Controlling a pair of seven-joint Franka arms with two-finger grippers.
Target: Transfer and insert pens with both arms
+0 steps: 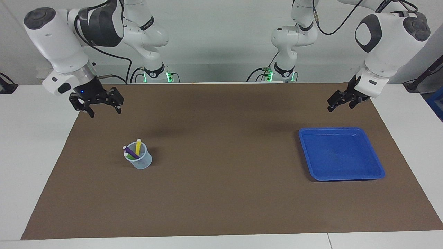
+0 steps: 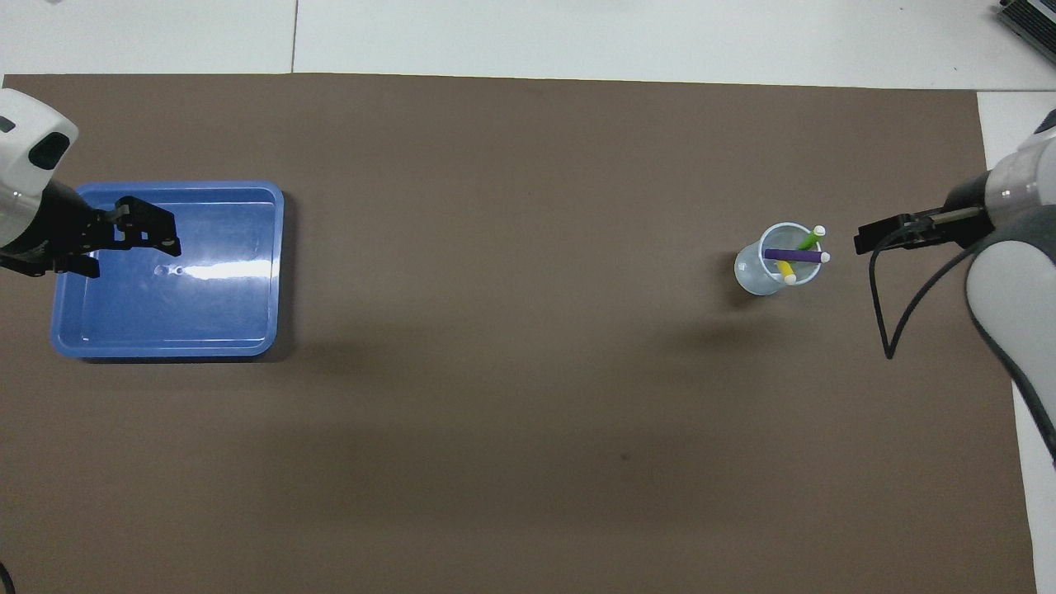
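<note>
Inside the cup [image 1: 140,162]: all three pens [image 1: 132,151]. Right gripper [image 1: 102,105] up beside it, jaws wide, empty. Left gripper [image 1: 341,101] wide, empty, near the tray [image 1: 379,172].

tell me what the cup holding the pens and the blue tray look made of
Small clear cup: looks like thin translucent plastic; the pens show above its rim. Shallow blue rectangular tray: probably glossy moulded plastic, with a bright glare streak and rounded rim.
</note>
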